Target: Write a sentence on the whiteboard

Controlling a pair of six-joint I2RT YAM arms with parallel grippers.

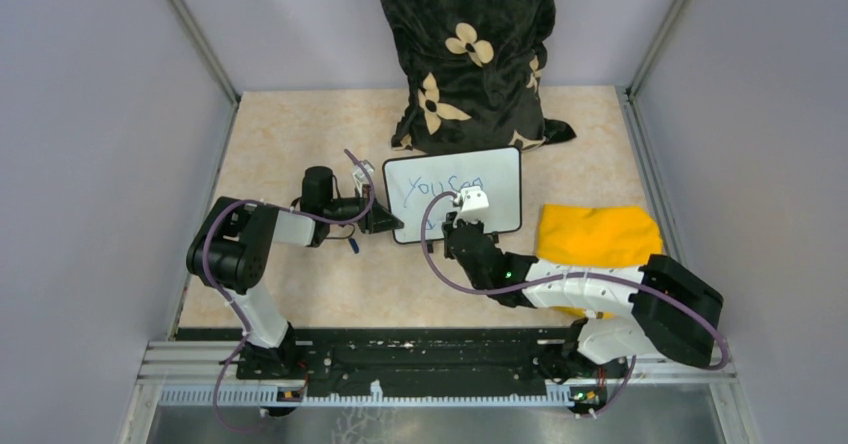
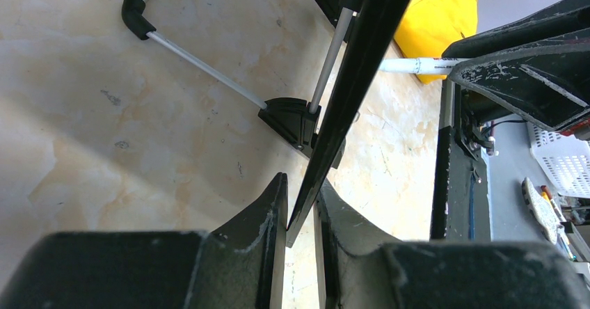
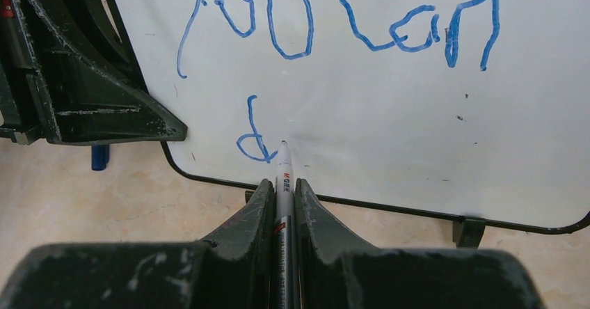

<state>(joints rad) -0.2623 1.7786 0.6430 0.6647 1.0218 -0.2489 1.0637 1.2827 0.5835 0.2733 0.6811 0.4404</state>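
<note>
The whiteboard (image 1: 497, 196) stands upright mid-table, its black-framed left edge (image 2: 362, 58) pinched between the jaws of my left gripper (image 2: 300, 192), which is shut on it. The sentence (image 3: 334, 24) reads "You Can" in blue, with a lone "d" (image 3: 254, 138) starting a second line. My right gripper (image 3: 282, 184) is shut on a white marker (image 3: 284, 164). The marker's tip touches the board just right of the "d". In the top view the right gripper (image 1: 462, 226) sits in front of the board's lower left part.
A yellow cloth (image 1: 600, 234) lies right of the board, partly under the right arm. A black floral cushion (image 1: 470, 54) stands behind the board. A blue marker cap (image 3: 100, 157) lies on the table by the left gripper (image 3: 90, 93). The board's black foot (image 2: 292, 117) rests on the table.
</note>
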